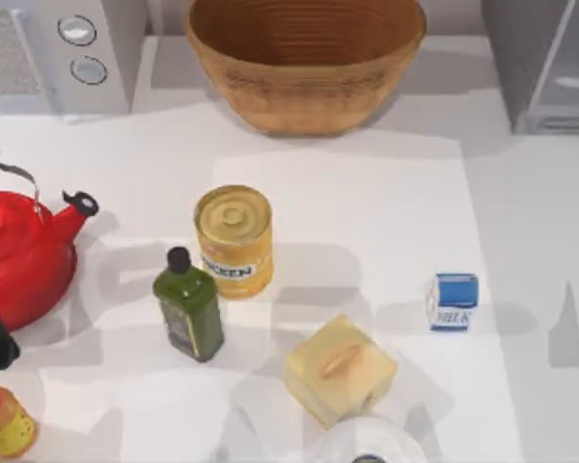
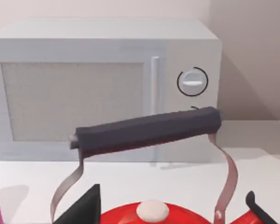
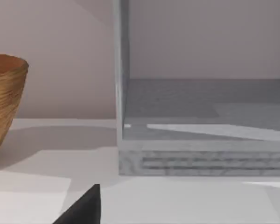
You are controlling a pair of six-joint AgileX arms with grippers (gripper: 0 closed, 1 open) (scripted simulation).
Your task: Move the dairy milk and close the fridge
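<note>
I can't tell either gripper's opening | dairy milk (image 1: 452,301) upright on white tabletop (image 1: 521,222), right side | fridge (image 3: 200,116) open, rear right

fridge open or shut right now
Open: the right wrist view looks straight into the fridge, its bare grey inner floor visible, no door across the front.

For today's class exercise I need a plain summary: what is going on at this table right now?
Nothing is being handled yet. The dairy milk stands alone on the table's right side, away from the yellow can and butter block. The fridge at the back right is open, its pale interior bare. The left arm is near the red kettle.
</note>
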